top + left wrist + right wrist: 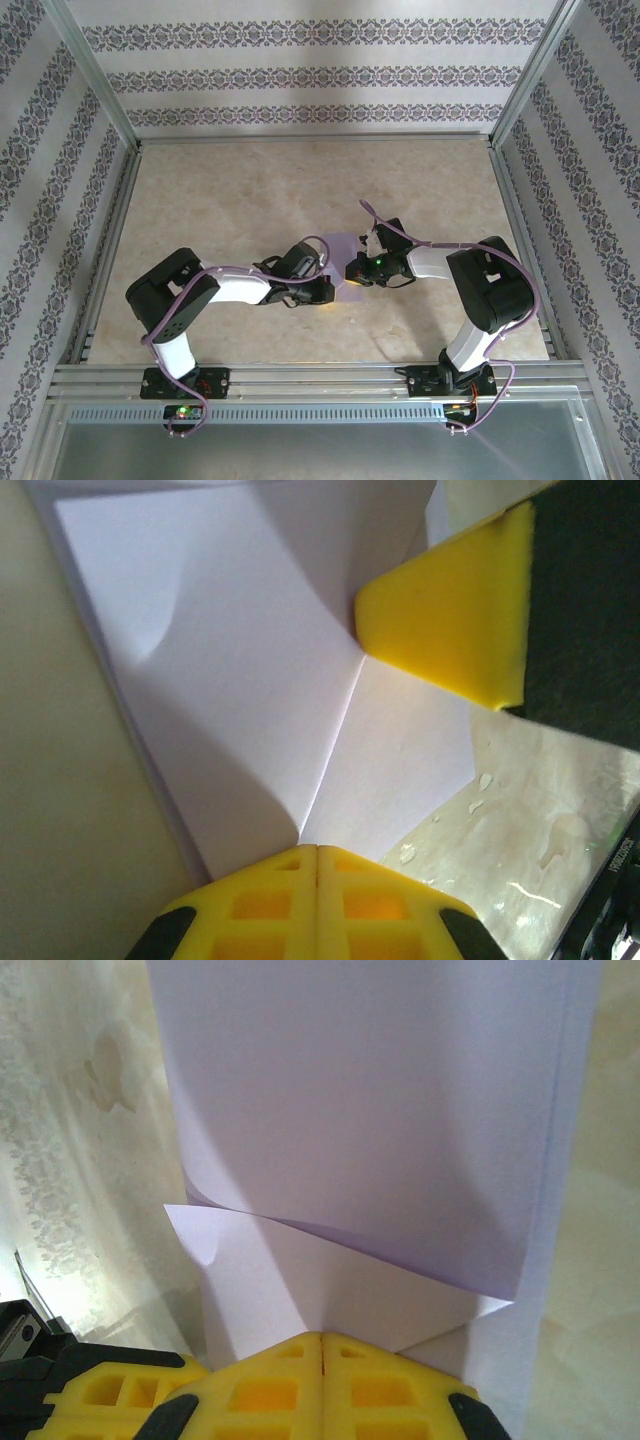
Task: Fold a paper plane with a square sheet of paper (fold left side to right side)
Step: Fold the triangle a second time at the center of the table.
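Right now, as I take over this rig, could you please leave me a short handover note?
Left gripper: jaws shut, tips against the square sheet of paper at the end of a crease.
Right gripper: jaws shut, tips on the same sheet, below a folded-over flap.
I cannot tell whether either gripper pinches the sheet or only presses it.
The sheet lies mid-table, between the two arms.
Done: folding begun; a crease and an overlapping layer show.
Left: no plane shape yet; the remaining folds.
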